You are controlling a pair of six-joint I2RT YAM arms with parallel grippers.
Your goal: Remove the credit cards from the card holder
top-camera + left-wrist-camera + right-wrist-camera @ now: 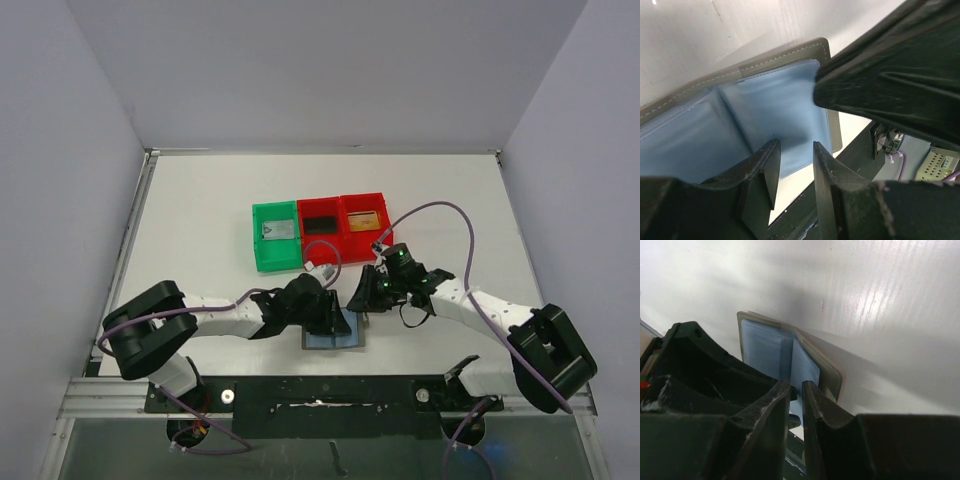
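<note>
The card holder lies open near the table's front edge, bluish-grey pockets up. It also shows in the left wrist view and the right wrist view. No card shows in its pockets. My left gripper is open over its right half, nothing between the jaws. My right gripper is closed to a narrow gap just above its right flap. The silvery-grey credit card lies in the green bin. The black credit card lies in the middle red bin.
A second red bin at the right of the row holds an orange-gold card. The two grippers sit close together over the card holder. The black base rail runs just in front of it.
</note>
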